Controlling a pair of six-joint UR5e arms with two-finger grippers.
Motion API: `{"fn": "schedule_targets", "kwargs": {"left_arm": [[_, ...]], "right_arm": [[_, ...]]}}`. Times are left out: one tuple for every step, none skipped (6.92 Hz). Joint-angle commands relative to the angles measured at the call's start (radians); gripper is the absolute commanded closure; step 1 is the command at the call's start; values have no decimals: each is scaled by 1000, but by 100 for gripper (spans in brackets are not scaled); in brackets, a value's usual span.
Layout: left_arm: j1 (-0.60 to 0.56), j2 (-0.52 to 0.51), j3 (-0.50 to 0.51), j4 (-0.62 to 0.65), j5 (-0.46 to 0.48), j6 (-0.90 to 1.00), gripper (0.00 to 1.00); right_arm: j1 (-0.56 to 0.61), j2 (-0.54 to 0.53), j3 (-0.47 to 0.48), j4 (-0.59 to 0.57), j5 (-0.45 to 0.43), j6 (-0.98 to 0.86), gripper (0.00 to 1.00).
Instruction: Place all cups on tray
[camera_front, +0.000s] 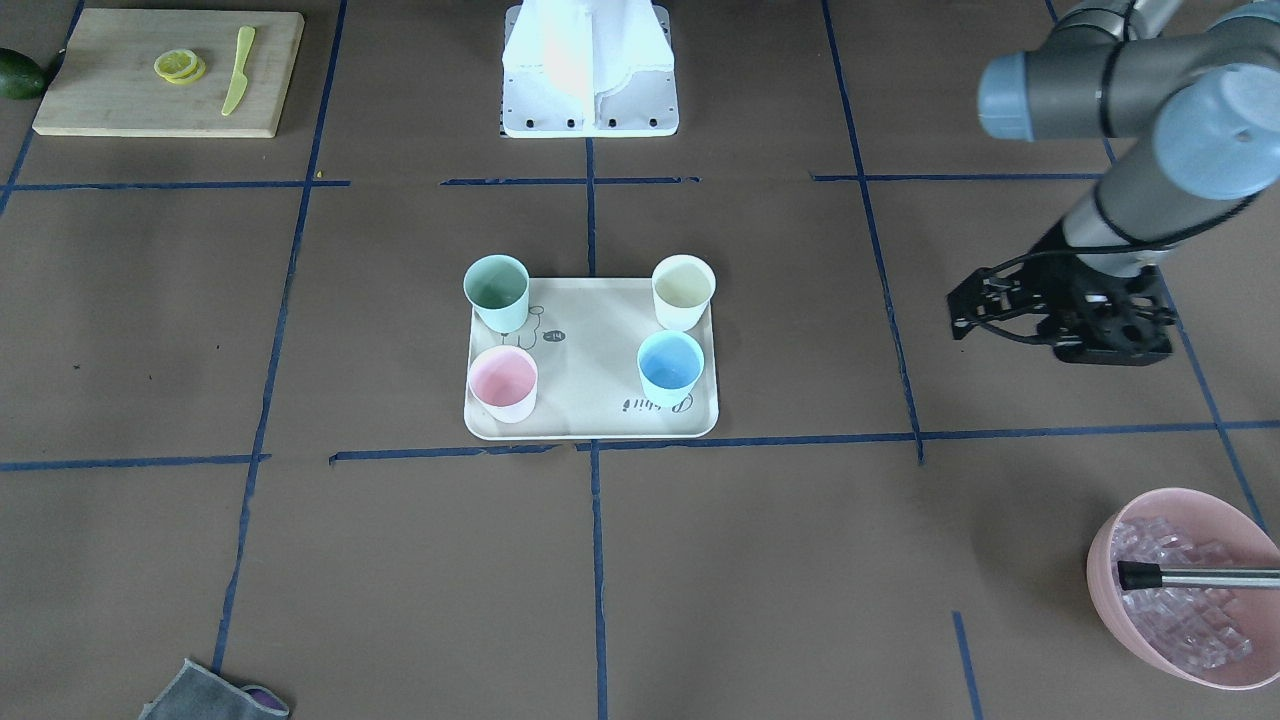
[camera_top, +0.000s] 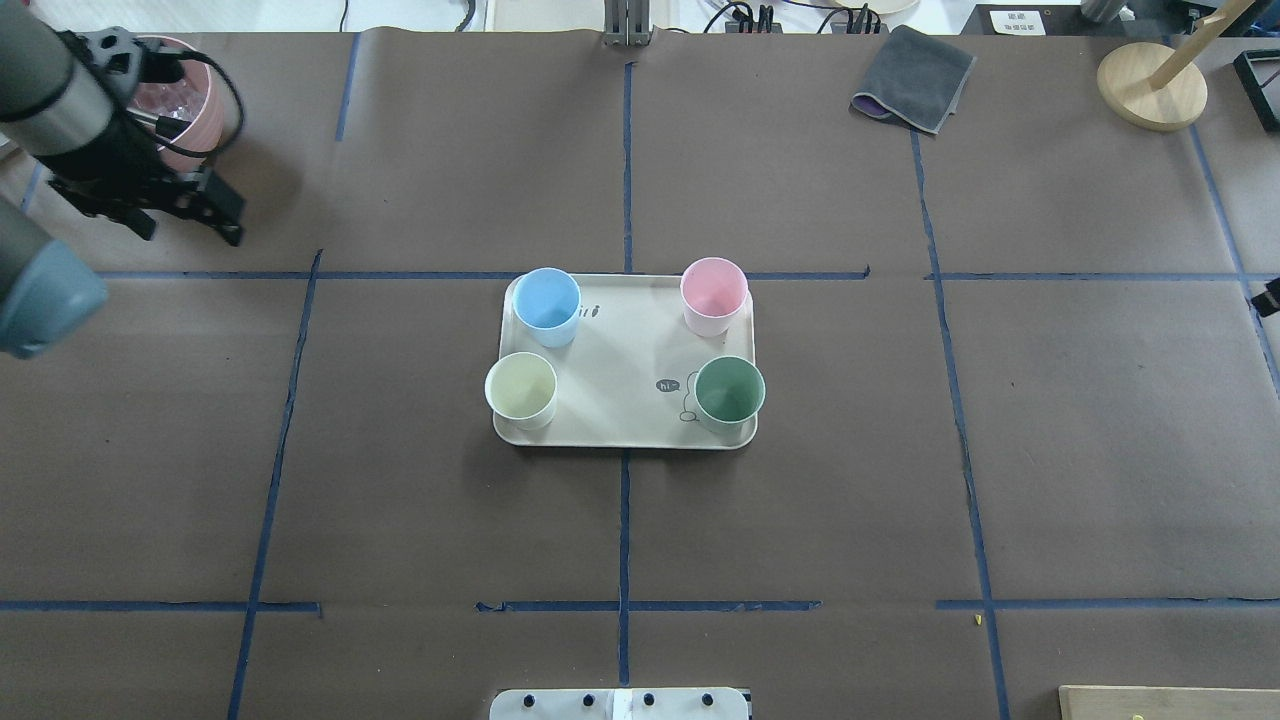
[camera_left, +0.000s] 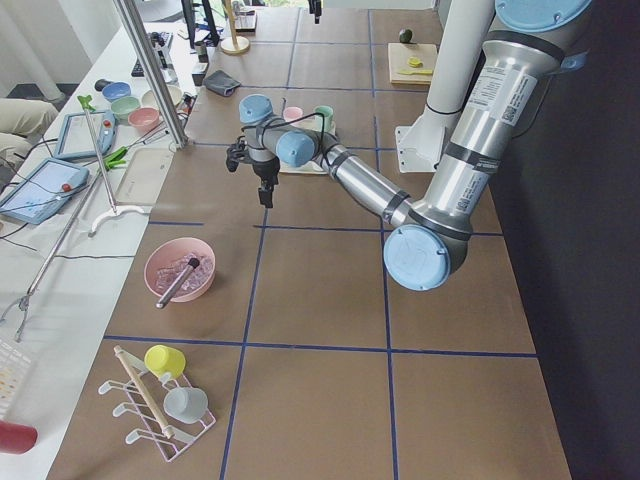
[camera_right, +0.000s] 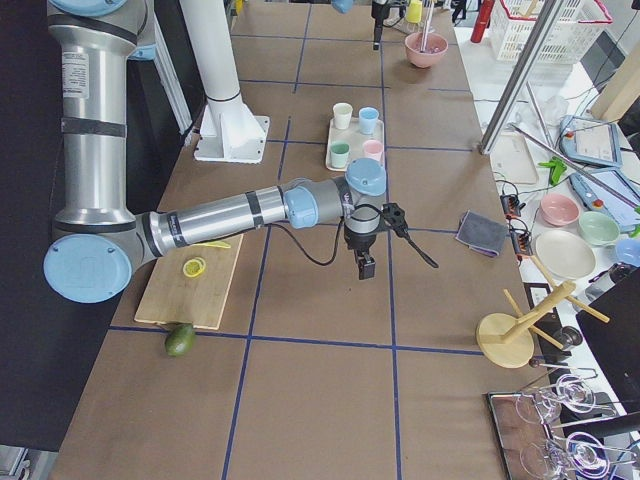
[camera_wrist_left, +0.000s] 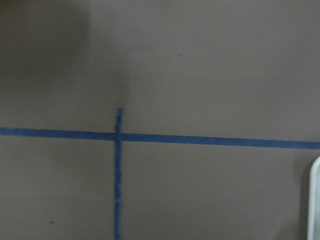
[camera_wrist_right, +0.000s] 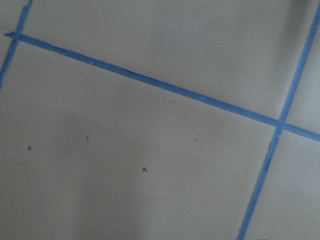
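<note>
- Cups, small tapered matte plastic: pastel pink cup, pale cream-yellow cup, mint green cup and light blue cup, upright at the corners of the flat cream-beige rectangular tray, mid-worktop.
- Left gripper hangs well apart from the tray; its jaws stand open.
- Right gripper is also well apart; its jaws are open too.

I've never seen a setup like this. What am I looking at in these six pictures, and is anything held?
It is a robot with two jointed arms at a table, each ending in two-finger jaws. Four pictures come from fixed cameras: one facing the robot, one over its shoulders, one at each table end. The two blurry close-ups are wrist cameras, showing mostly bare table and tape. In the middle, the green cup, yellow cup, pink cup and blue cup stand upright on the tray. The left gripper hangs off to the side, jaws apparently open, holding nothing. The right gripper, seen only from a table end, looks empty too.
</note>
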Motion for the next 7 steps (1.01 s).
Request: {"fn": "schedule_targets", "kwargs": {"left_arm": [[-206,168,21,6,-28,433,0],[-279,238,24,6,-30,521,0],[-320,292,15,7,-48,534,0],[-334,328,4,6,-70,530,0],[-362,346,32,9,-67,522,0],[-370,372,37,6,-70,524,0],[-412,403,26,4,-73,527,0]], "right_arm": [[167,-122,-3,-24,20,-128,1],[207,-164,1,-21,21,-126,1],[208,-181,-2,-18,21,-105,1],[208,-173,1,-15,23,-64,1],[206,-170,1,-13,24,-56,1],[205,-167,1,-13,24,-56,1],[205,-167,1,-13,26,-56,1]]}}
